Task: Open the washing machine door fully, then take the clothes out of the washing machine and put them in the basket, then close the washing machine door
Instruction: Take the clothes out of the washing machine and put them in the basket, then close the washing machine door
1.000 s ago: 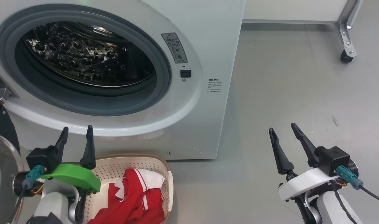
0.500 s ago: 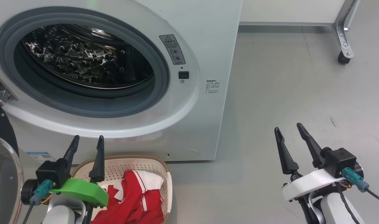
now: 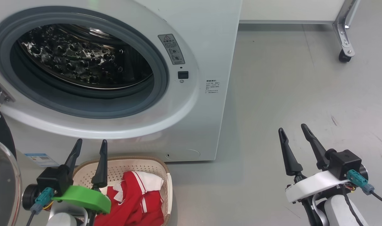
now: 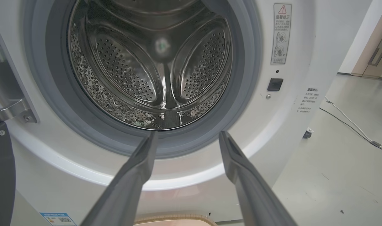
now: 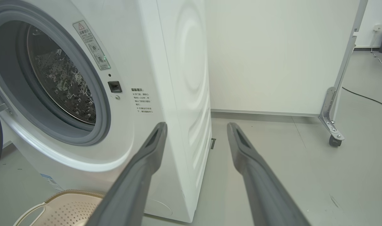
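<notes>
Drum [image 4: 159,62] empty, clothes [image 3: 137,201] in the basket [image 3: 137,164] before the washer [image 3: 191,125]; its open door [image 3: 1,135] awaits closing. Left claw [image 3: 91,142], right claw [image 3: 292,127]: spread, empty.

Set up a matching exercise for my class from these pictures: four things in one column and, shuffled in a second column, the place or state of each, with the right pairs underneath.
Things
1. the clothes
2. the washing machine door
3. the right gripper
4. the basket

Places or states
A. swung open, at the left of the washing machine
B. open and empty, above the bare floor
C. standing in front of the washing machine, below its round opening
D. lying in a heap inside the basket

Pairs: 1-D, 2-A, 3-B, 4-C
</notes>
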{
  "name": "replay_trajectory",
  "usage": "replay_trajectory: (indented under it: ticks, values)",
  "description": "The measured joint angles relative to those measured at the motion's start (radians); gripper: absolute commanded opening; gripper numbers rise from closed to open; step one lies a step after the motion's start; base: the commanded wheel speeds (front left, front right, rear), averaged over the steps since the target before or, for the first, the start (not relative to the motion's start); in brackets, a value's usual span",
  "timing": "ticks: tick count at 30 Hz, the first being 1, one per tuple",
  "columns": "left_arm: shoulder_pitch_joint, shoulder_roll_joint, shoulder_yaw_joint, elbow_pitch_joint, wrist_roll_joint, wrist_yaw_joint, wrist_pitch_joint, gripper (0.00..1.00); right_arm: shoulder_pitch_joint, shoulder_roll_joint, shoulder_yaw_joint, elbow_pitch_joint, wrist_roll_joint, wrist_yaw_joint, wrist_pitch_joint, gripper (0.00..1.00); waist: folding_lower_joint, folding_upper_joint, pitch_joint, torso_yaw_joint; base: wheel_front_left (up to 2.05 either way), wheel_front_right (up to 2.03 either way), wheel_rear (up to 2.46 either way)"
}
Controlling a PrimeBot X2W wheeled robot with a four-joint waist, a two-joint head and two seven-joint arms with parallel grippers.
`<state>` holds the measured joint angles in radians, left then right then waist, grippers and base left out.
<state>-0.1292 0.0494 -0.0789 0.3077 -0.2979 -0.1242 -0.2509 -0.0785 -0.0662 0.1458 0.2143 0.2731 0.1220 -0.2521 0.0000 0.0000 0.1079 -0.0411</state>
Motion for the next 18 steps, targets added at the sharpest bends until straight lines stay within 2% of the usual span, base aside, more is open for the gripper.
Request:
replay_trajectory:
  ticks: [18]
  values:
    - [0.027,-0.001,-0.005,-0.048,0.000,0.000,0.000,1.00,0.000,0.003,-0.001,-0.006,-0.001,0.000,0.000,1.00,0.0000,0.0000,0.010,-0.003,0.00,0.00,0.00]
